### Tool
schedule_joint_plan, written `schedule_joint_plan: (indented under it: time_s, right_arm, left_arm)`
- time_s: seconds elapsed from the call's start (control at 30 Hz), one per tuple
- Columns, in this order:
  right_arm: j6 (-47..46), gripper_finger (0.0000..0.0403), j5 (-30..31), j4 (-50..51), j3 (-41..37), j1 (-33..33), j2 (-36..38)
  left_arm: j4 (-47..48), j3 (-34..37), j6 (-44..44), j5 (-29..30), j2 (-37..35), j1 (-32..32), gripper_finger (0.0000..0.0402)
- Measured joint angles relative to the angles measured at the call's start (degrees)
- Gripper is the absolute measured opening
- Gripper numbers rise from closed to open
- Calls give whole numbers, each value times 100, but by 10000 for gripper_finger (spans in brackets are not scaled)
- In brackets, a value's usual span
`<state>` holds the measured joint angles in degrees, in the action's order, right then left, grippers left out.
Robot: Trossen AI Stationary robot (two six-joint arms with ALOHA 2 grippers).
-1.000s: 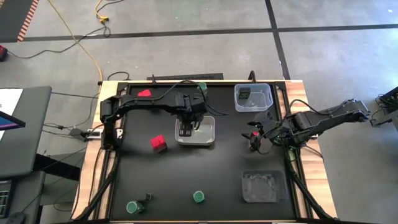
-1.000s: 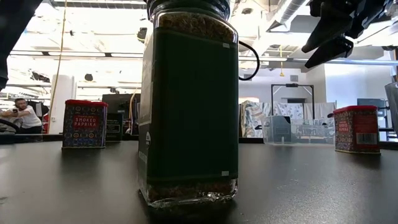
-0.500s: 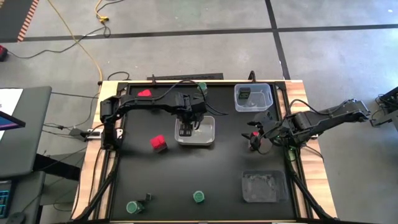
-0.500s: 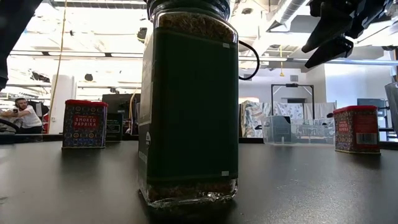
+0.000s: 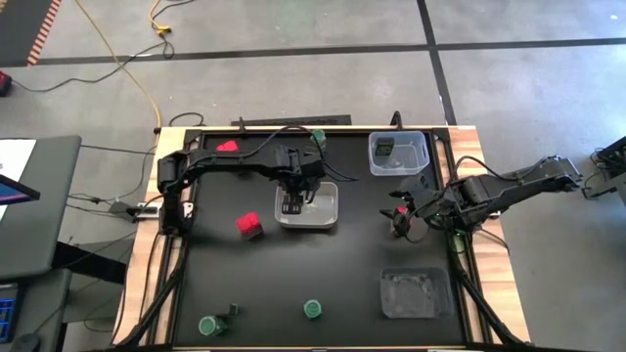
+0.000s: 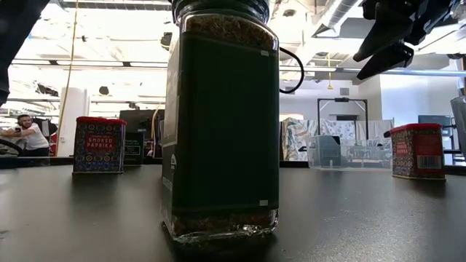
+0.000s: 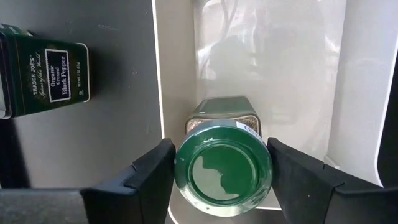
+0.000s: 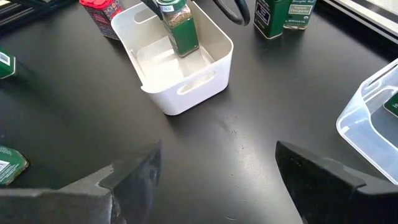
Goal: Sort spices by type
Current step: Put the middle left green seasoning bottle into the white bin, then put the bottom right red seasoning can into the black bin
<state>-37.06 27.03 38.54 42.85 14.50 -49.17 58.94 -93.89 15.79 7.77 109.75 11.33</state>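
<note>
- Spice jar [image 7: 222,167] with a round green lid stands upright inside the white bin [image 5: 324,205] near the middle of the table, close to one of the bin's walls.
- Left gripper [image 7: 221,177] hangs straight over that jar — its two fingers now stand a little clear of the lid on either side, where a second ago they were pressed closer. Judged from that, the jar has just been let go and this drop-off is done.
- Right gripper [image 8: 214,171] waits on the table's right side, fingers spread wide and holding nothing.
- Left to sort, as things lie: a red box [image 5: 249,225] just left of the bin, two green-lidded jars [image 5: 312,309] near the front edge, and a dark pepper tin [image 7: 46,78] beside the bin — so the task looks well short of finished.
- One container already sits in the clear tub [image 5: 398,152] at the back right.
</note>
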Motion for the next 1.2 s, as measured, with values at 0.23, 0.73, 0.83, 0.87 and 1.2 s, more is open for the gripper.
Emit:
schedule_joint_plan:
  time_s: [0.23, 0.73, 0.83, 0.87, 1.2]
  right_arm:
    - [-2, 340, 0, 0, 0, -2, 0]
    - [-2, 340, 0, 0, 0, -1, 0]
    - [-2, 340, 0, 0, 0, -2, 0]
    - [-2, 340, 0, 0, 0, -2, 0]
    - [-1, 340, 1, 0, 0, -2, 0]
  left_arm:
    - [0, 0, -49, 1, 0, 0, 236]
    - [-13, 0, -56, 24, 0, 0, 267]
    - [-84, 0, -37, 26, 0, 0, 286]
    - [-104, 0, -17, 26, 0, 1, 291]
    - [-142, 0, 94, 28, 0, 20, 296]
